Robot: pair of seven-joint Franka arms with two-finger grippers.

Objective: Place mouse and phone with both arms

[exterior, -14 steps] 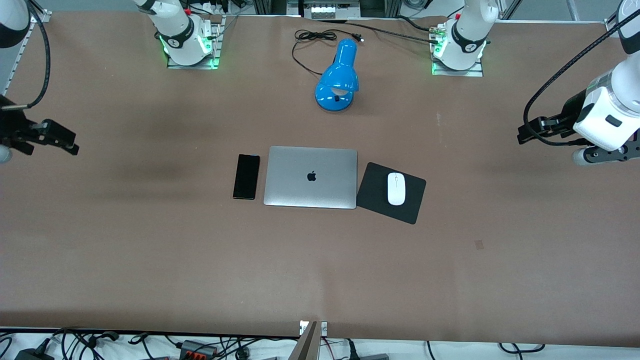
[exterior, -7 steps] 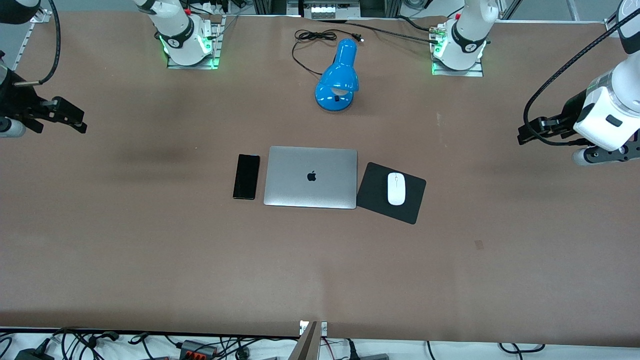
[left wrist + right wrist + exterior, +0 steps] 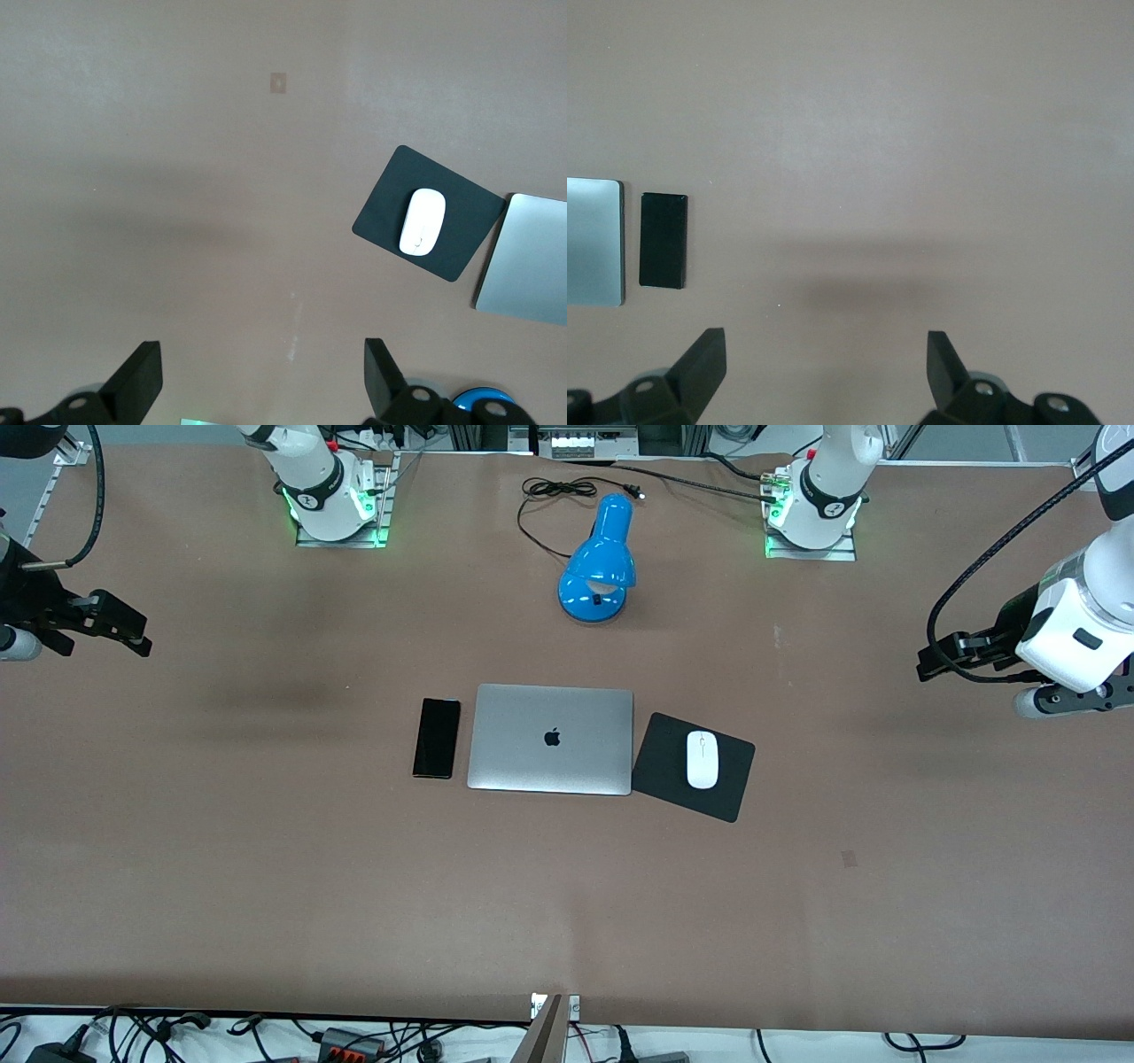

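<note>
The white mouse [image 3: 702, 759] lies on a black square pad [image 3: 664, 766] beside a closed silver laptop [image 3: 551, 738], toward the left arm's end. The black phone [image 3: 436, 738] lies flat on the table beside the laptop, toward the right arm's end. My left gripper [image 3: 930, 666] hangs open and empty over bare table at the left arm's end. Its wrist view shows its gripper [image 3: 261, 354], the mouse [image 3: 423, 221] and the pad [image 3: 381, 217]. My right gripper [image 3: 133, 633] hangs open and empty over the right arm's end. Its wrist view shows its gripper [image 3: 824, 341] and the phone [image 3: 663, 240].
A blue desk lamp [image 3: 601, 558] lies on the table with its black cord [image 3: 545, 491], farther from the front camera than the laptop and between the two arm bases. The laptop also shows in the left wrist view [image 3: 532, 257] and the right wrist view [image 3: 594, 241].
My right gripper has swung over the table's end toward the side where the bases stand, then nearly stopped. The left arm, mouse and phone have not moved.
</note>
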